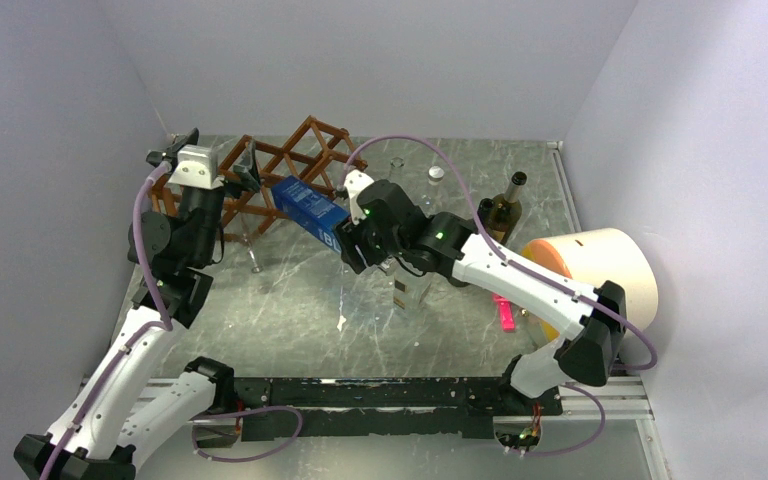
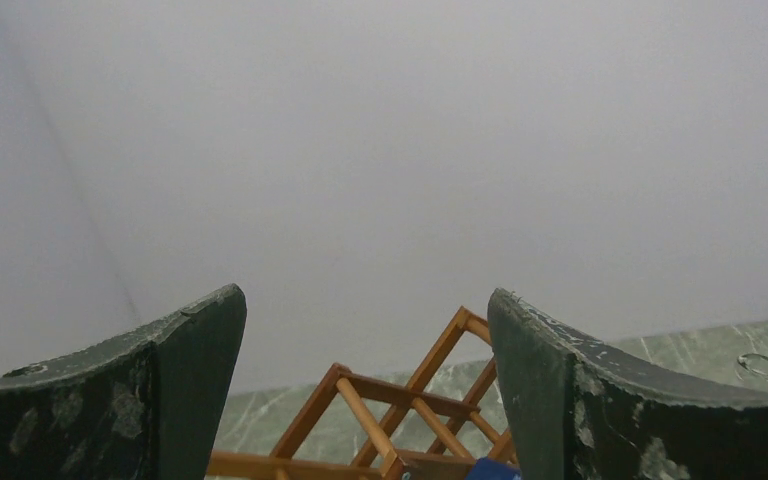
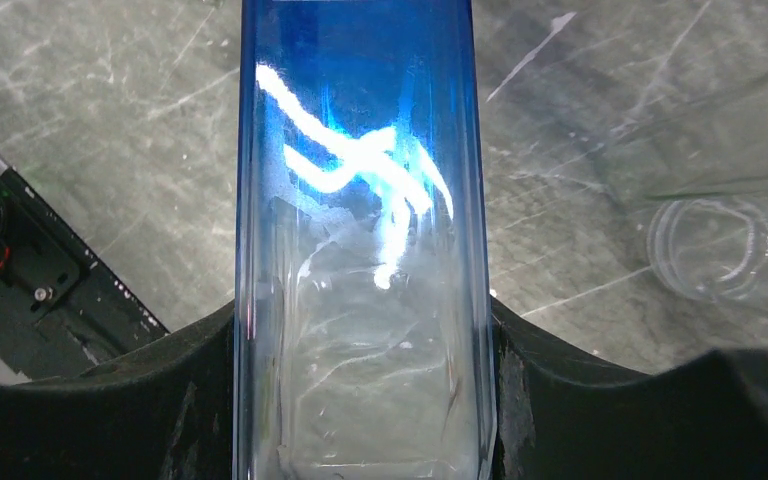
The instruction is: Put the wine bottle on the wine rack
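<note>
Pale walls close in on a grey, white-veined counter [image 1: 290, 300], where the wine bottle [image 1: 308, 210], a blue, flat-sided glass vessel with white lettering, hangs above the surface in the right claw [image 3: 362, 325]. Its long axis runs diagonally, from the claw at the near right up toward the far left. Its free end points into the wine rack [image 1: 285, 160] and lies just at the rack's lower bars; whether glass meets wood cannot be told. Which end carries the neck is not visible. Seen from the right wrist, the dark fingers [image 3: 190, 390] press on both flat sides of the translucent body, closed firmly around it, with bright reflections streaking the glass.

The rack, a reddish-brown lattice of thin wooden bars forming open diamond cells, stands at the far left of the counter. The left claw [image 2: 365, 300] hovers just beside its left part, spread wide with nothing between its scuffed, dark green fingers [image 2: 195, 380]. The rack's upper bars show between them in the left wrist view.

To the right of the rack, a dark bottle [image 1: 506, 205] stands upright at the far side, with clear glassware [image 1: 436, 176] nearby. A clear container [image 1: 412, 288] stands under the right arm. A large cream cylinder [image 1: 600, 270] with an orange face lies on its side against the right wall, a pink object [image 1: 504, 313] just in front of it.
</note>
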You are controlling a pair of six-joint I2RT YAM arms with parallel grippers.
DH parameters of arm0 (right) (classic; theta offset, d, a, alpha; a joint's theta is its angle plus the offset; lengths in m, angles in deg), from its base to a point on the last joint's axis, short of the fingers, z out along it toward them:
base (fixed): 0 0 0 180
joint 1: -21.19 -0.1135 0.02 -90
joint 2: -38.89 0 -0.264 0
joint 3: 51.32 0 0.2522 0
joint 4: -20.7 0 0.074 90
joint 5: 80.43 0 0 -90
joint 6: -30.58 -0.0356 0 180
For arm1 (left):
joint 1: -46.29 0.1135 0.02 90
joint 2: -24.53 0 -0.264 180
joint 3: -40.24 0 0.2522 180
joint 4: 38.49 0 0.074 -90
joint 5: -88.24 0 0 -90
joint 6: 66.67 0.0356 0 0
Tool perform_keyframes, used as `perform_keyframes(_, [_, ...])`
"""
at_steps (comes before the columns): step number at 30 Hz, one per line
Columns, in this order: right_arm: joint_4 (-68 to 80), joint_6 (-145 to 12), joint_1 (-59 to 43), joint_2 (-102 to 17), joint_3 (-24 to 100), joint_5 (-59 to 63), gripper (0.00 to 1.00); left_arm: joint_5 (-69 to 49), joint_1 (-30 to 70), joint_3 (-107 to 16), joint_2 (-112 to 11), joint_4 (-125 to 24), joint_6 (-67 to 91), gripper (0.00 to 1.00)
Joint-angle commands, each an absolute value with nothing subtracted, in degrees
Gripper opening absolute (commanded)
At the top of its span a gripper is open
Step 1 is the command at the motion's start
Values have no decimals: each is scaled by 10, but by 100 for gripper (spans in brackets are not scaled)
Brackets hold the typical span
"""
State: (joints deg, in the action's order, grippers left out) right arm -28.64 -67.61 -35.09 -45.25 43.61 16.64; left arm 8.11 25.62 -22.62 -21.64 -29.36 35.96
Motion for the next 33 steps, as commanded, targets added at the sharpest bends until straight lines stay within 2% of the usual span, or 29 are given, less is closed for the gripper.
perform_keyframes(1, [-222, -679, -355, -454, 481, 129, 0, 165, 262, -221, -217, -302, 297, 94])
perform_keyframes(16, [-274, -666, -370, -536, 513, 229, 0, 163, 269, -226, -235, -323, 291, 94])
perform_keyframes(33, [-225, -670, -370, -591, 525, 324, 0, 148, 275, -217, -235, -321, 293, 94])
